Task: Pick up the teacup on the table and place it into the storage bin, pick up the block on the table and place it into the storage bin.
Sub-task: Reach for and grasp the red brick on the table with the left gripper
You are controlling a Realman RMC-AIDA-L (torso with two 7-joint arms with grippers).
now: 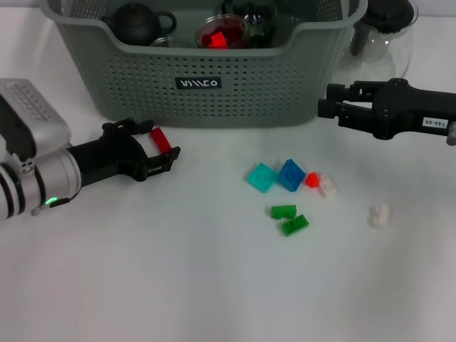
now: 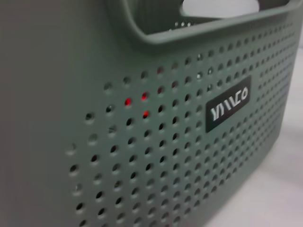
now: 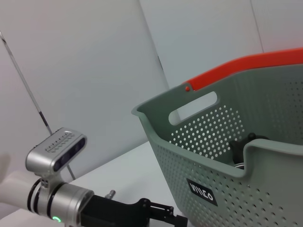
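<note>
Red block [image 1: 160,139] in left end effector [image 1: 158,151], just before storage bin [image 1: 235,92] front wall

White table [image 1: 178,285]: matte top, spreading across the whole head view and showing soft, even light. Pale grey wall panels [image 3: 85,61]: standing behind it, meeting at vertical seams. Thin dark rod [image 3: 26,80]: leaning slantwise against the wall.

The left gripper [image 1: 158,148], black-fingered on a silver-white wrist, reaches in from nine o'clock, its fingers [image 1: 168,162] closed on a small red block. The black right gripper [image 1: 329,101] extends from three o'clock, level, pointing toward nine o'clock.
</note>
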